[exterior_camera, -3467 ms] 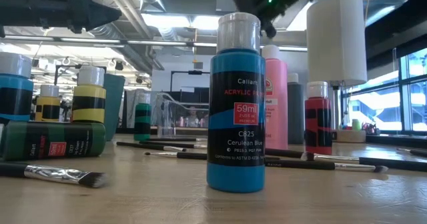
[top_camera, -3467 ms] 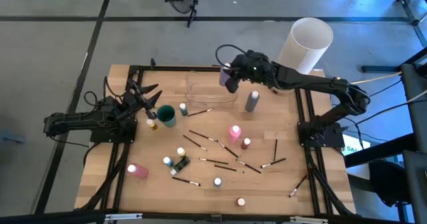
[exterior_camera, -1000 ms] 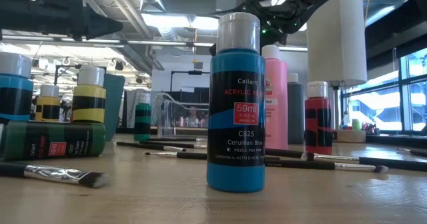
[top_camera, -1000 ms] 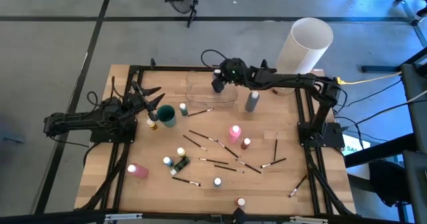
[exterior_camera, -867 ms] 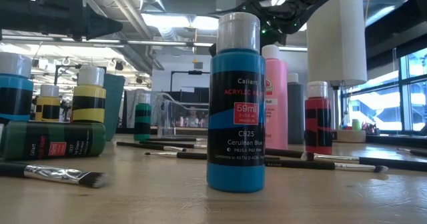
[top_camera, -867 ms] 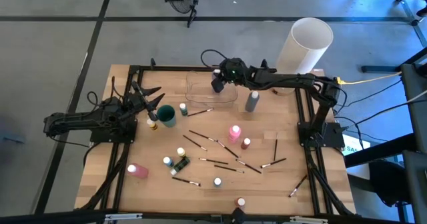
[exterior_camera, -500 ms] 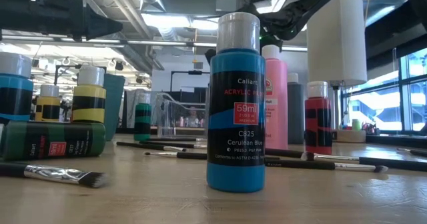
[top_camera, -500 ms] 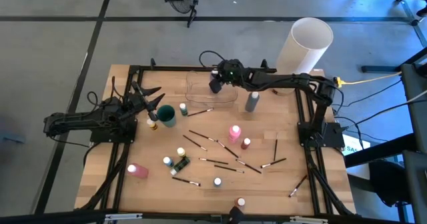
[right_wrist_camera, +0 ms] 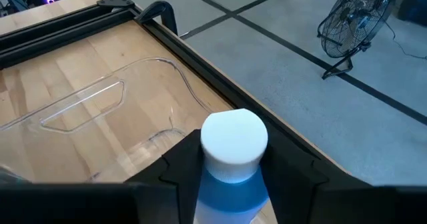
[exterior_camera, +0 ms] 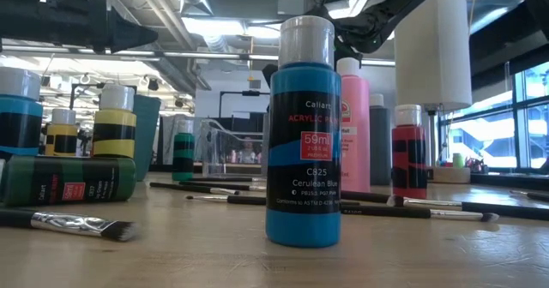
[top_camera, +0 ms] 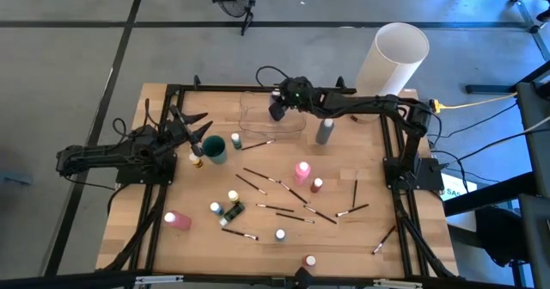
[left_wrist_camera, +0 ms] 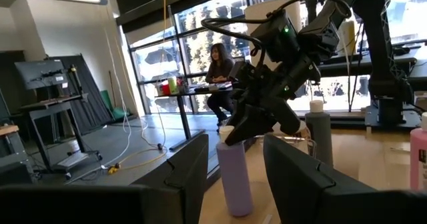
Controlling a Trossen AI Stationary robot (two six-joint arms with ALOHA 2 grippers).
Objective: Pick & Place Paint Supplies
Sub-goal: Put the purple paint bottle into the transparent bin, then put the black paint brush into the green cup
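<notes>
Since the earlier frames, right tool (top_camera: pixel 276 110) now reaches over the clear bin (top_camera: pixel 254 122), fingers flanking the purple bottle (left_wrist_camera: pixel 235 177); grip uncertain. Left tool (top_camera: pixel 193 135) waits, fingers apart.

High: we look straight down on the table (top_camera: pixel 258 246) | Low: we sit at tabletop, hard against a blue bottle (exterior_camera: pixel 302 134) | Wrists: both seemingly share the purple bottle (left_wrist_camera: pixel 235 177).

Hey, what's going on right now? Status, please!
Right gripper at purple bottle cap, over clear container. Bottle upright. Left gripper open, parked table's left. Nothing seen in the way.
</notes>
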